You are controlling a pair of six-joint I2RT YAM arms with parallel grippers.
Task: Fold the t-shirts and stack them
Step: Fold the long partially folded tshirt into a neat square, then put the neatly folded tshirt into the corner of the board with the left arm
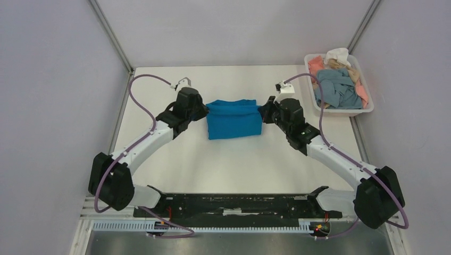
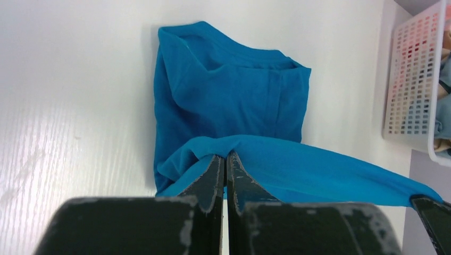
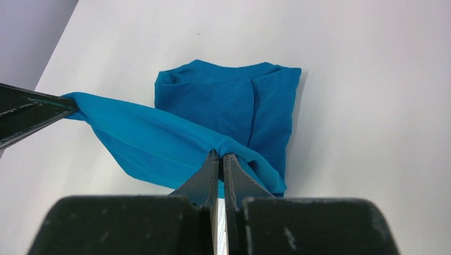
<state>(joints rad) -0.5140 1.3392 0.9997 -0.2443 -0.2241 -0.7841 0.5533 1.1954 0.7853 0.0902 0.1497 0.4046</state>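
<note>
Top external: white tray (image 1: 343, 111) at the table's (image 1: 239, 164) far right holds crumpled grey-blue, pink and white t-shirts (image 1: 337, 87), the blue t-shirt (image 1: 234, 121) lying folded mid-table; left wrist: left gripper (image 2: 226, 156), jaws closed, pinches its lifted edge; right wrist: right gripper (image 3: 220, 155) likewise clamps the opposite end.

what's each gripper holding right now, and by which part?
Both hold the blue t-shirt: left gripper and right gripper are pinched shut on opposite ends of one lifted edge, stretched between them.
</note>
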